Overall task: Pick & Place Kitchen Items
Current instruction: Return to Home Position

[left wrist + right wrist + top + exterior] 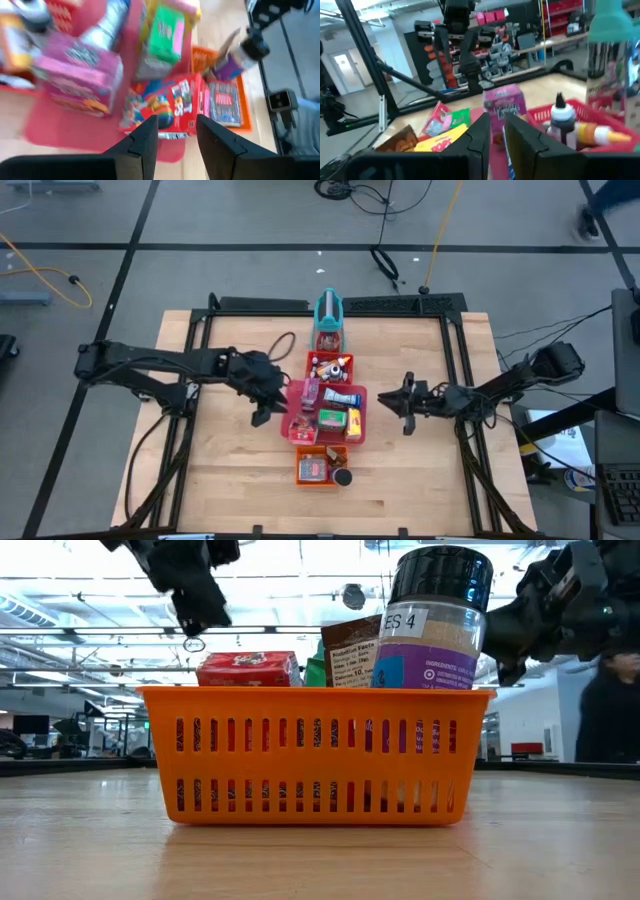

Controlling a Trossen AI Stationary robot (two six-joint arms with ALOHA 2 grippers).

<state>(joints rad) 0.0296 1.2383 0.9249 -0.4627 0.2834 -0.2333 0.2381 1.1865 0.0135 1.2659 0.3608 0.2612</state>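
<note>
A red tray (357, 436) at the table's middle holds a pink box (80, 75), a green box (162, 35), a red box (165, 105) and a yellow packet (437, 144). Nearer, an orange basket (318, 755) holds a dark-lidded jar (440, 620) and a red box (250, 668). A small red tray (330, 367) farther back holds tiny bottles (560, 120). My left gripper (177, 132) is open just off the red tray's left edge, above the red box. My right gripper (503, 135) hovers off the tray's right edge, its fingers a narrow gap apart.
The upright teal stand (328, 312) is at the far end of the row of trays. Bare wood lies to the left (220, 470) and right (420, 470) of the trays. A person (610, 710) stands beyond the table.
</note>
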